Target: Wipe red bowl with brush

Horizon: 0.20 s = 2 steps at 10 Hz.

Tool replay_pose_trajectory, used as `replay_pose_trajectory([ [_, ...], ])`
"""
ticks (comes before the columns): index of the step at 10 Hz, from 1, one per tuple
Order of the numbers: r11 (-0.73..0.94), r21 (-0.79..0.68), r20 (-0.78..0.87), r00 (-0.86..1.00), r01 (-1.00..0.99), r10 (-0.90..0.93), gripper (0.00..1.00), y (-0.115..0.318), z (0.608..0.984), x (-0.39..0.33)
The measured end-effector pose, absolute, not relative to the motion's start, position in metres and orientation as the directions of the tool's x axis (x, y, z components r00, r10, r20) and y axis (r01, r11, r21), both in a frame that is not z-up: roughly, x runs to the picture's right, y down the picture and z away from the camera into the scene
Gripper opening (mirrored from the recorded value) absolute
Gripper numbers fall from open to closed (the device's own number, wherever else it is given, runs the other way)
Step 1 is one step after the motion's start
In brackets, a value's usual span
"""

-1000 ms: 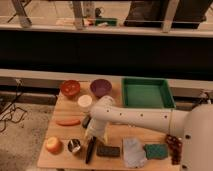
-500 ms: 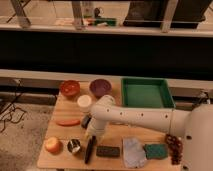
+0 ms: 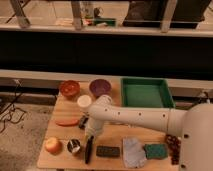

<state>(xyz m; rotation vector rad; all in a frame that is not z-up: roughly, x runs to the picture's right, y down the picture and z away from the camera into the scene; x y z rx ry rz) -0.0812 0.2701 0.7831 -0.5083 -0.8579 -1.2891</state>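
While the long, slender black stick-like brush (image 3: 89, 148) lies flat on the pale wooden table (image 3: 150, 134), close to its front edge, the robot's white gripper (image 3: 90, 131) hangs directly over the brush's upper end, carried there by the white arm (image 3: 142, 118) that reaches in from the right. That placement reads as the approach to a pick: the tool must be in hand before any wiping can start. The fingers are partly closed and still closing, and nothing shows the brush lifted off the wood. The small, shallow, glossy orange-red bowl (image 3: 69, 88) sits at the back-left of the table, well apart from the brush, so a carry across the table would follow a grasp. Just beside it to the right stands a purple bowl (image 3: 100, 87) of similar size, which the wiping should avoid. A small white cup (image 3: 84, 101) sits in front of the two bowls and an orange carrot-like piece (image 3: 67, 121) lies between the red bowl and the brush; both lie near the likely path. Right beside the brush, a small silver-and-black cylinder (image 3: 74, 146) and a flat black rectangular block (image 3: 108, 151) flank it closely, leaving little room for a clean grip.
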Motion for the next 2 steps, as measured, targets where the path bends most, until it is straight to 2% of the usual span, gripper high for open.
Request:
replay_pose_trajectory([
  [2, 0.241, 0.142, 0.789, 0.037, 0.960, -0.613, 0.19, 0.2734, 0.7856, -0.0895],
])
